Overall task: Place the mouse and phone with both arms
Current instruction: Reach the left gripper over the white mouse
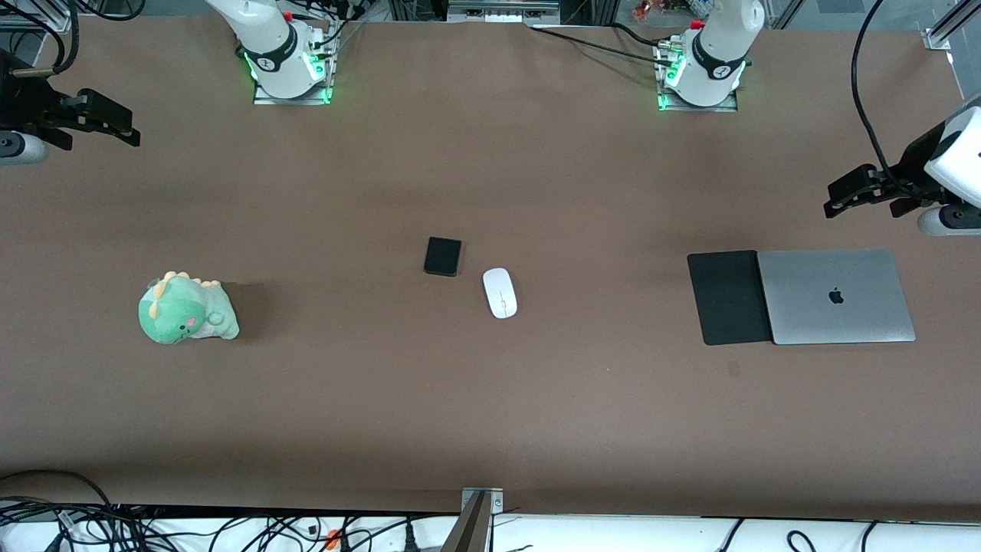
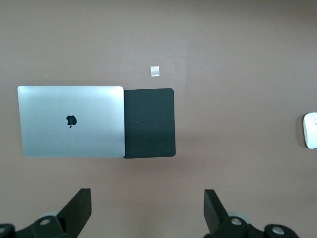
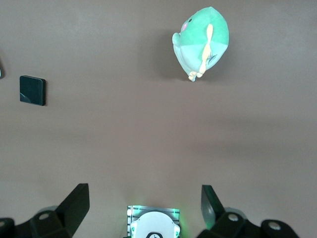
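The white oval mouse lies in the middle of the table, and its edge shows in the left wrist view. The small black phone lies flat beside it, slightly farther from the front camera and toward the right arm's end. My left gripper hangs open and empty over the left arm's end of the table, above the laptop and mat. My right gripper hangs open and empty over the right arm's end. Neither gripper touches anything.
A shut silver laptop lies at the left arm's end, overlapping a thin black mat. A green plush dinosaur sits toward the right arm's end. A small white scrap lies near the mat.
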Robot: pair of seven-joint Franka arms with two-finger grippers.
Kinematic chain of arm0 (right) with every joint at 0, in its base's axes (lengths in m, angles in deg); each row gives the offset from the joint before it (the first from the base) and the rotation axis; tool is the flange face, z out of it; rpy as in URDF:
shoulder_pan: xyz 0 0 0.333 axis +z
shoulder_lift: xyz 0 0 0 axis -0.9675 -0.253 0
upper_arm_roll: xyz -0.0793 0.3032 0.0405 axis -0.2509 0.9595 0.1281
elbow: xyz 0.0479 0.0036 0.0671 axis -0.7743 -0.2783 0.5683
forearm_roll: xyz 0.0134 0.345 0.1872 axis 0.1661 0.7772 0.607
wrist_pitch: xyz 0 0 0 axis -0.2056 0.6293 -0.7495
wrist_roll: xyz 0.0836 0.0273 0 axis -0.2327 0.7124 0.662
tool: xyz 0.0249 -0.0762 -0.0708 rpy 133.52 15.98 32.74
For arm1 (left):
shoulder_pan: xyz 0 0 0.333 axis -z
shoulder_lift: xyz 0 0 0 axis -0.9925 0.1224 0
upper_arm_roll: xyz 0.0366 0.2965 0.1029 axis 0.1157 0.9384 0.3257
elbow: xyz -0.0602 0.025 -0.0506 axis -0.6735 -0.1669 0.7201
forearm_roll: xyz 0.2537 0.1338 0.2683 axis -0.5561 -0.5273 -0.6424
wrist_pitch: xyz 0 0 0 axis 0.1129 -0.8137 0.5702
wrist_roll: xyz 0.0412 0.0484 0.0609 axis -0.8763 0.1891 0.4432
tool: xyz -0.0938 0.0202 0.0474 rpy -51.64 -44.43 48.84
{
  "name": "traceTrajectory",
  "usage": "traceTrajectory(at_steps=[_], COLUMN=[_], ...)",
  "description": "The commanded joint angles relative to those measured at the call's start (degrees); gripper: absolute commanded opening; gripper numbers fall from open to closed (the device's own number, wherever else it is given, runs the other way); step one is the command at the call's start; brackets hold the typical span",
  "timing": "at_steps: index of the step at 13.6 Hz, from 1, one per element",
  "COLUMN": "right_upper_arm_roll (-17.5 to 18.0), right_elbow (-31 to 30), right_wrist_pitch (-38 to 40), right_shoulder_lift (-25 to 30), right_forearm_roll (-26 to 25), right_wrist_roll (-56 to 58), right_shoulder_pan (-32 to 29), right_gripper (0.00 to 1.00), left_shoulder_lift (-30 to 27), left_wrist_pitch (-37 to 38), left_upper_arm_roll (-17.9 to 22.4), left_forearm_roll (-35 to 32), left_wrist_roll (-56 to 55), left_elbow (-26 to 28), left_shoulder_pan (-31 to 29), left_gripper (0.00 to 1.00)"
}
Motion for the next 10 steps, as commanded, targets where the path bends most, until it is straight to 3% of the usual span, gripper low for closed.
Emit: traceTrajectory(at_steps=[1,8,10], right_upper_arm_roll=[0.96,0.96,0.96], right_elbow=[0.64,0.64,0.64], right_wrist_pitch=[1.25,1.42,1.34], right_shoulder_lift=[0.64,0.64,0.64], right_forearm_roll=[-0.53,-0.53,-0.53], right_wrist_roll=[-0.09,-0.09,-0.09], right_shoulder_pan=[-0.87,-0.87,-0.87], right_gripper=[1.00,1.00,1.00], left_shoulder_lift=[0.73,1.69,3.45], left_wrist_pitch=[0.89,0.81,0.54], left_upper_arm_roll=[0.21,0.12,-1.89], left_forearm_roll=[0.83,0.83,0.74], left_wrist_roll=[-0.37,-0.98,-5.61], left_elbow=[-1.52,-1.44,-1.52], left_shoulder_pan=[0.32,0.41,0.58], left_gripper=[1.00,1.00,1.00])
